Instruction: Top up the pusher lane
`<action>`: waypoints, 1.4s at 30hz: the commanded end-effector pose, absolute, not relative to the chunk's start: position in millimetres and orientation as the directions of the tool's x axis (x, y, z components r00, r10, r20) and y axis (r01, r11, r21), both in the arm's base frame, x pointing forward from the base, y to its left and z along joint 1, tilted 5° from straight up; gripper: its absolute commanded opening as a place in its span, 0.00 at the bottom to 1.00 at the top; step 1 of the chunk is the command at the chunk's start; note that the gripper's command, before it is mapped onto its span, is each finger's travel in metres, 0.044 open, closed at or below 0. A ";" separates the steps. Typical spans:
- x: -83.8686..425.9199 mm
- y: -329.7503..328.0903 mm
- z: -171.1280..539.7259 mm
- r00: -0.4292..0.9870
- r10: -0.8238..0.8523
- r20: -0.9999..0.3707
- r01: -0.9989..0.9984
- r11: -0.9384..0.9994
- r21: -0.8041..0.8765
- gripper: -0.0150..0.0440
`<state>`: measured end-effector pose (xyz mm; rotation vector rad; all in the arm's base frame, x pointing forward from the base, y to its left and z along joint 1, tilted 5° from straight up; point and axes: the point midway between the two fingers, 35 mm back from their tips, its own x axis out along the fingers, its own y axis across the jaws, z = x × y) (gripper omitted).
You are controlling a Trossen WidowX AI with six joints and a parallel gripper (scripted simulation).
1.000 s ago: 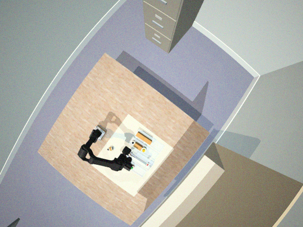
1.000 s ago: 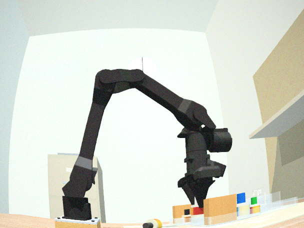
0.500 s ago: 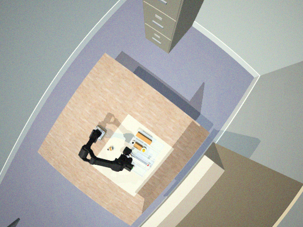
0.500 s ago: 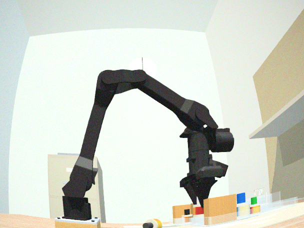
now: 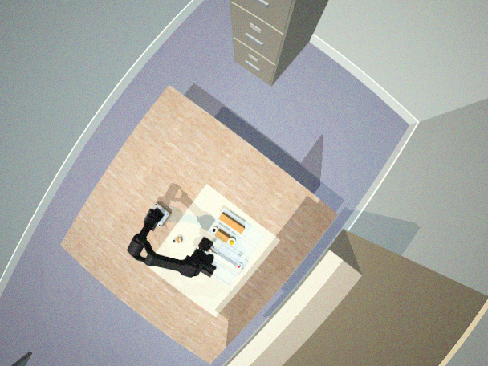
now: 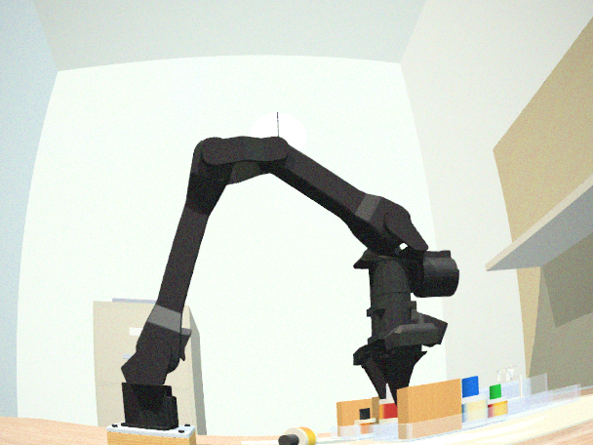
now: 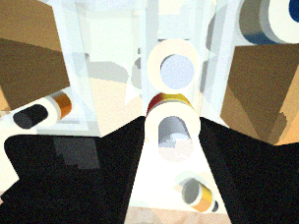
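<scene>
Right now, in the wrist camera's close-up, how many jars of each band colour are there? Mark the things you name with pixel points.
Orange band, black cap: 2 (one upright jar [image 5: 214, 229] [image 6: 364, 414] [image 7: 63, 106], one lying jar [image 5: 178, 239] [image 6: 306, 435] [image 7: 203, 196])
Red-and-yellow band: 1 (held jar [image 7: 172, 100])
Blue band: 1 (blue jar [image 6: 470, 386] [image 7: 256, 25])
Band hidden: 1 (pale-topped jar [image 7: 177, 71])
Total: 5

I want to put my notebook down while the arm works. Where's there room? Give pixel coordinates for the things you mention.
The widest bare stretch is the wooden table top [image 5: 168, 136] [image 6: 29, 431] [image 7: 148, 216], between the cream mat [image 5: 209, 298] [image 6: 546, 422] [image 7: 148, 192] and the edge facing the filing cabinet [image 5: 257, 52] [image 6: 109, 342]. A smaller patch borders the forearm and the mat's corner. It's crowded around the gripper [image 5: 207, 249] [image 6: 390, 397] [image 7: 172, 128] and wooden blocks [image 5: 232, 222] [image 6: 429, 407] [image 7: 256, 88].
</scene>
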<state>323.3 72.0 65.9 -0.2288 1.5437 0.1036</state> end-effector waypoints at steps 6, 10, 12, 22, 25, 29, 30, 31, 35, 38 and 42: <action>329.4 73.1 67.6 0.048 -0.076 -0.996 -0.213 0.973 -0.084 0.25; 329.4 73.1 68.2 0.048 -0.076 -0.996 -0.213 0.973 -0.084 0.25; 329.4 73.1 68.2 0.048 -0.076 -0.996 -0.213 0.973 -0.084 0.25; 329.5 73.2 68.4 0.048 -0.076 -0.996 -0.213 0.973 -0.084 0.25; 329.9 73.3 69.0 0.048 -0.076 -0.996 -0.213 0.973 -0.084 0.25; 330.5 73.5 69.4 0.048 -0.076 -0.996 -0.213 0.973 -0.084 0.25; 330.6 73.5 69.4 0.048 -0.076 -0.996 -0.213 0.973 -0.084 0.25; 330.8 73.5 69.4 0.048 -0.076 -0.996 -0.213 0.973 -0.084 0.25; 331.3 73.6 69.5 0.048 -0.076 -0.996 -0.213 0.973 -0.084 0.25; 331.7 73.7 69.5 0.048 -0.076 -0.996 -0.213 0.973 -0.084 0.25; 332.2 73.8 69.5 0.048 -0.076 -0.996 -0.213 0.973 -0.084 0.25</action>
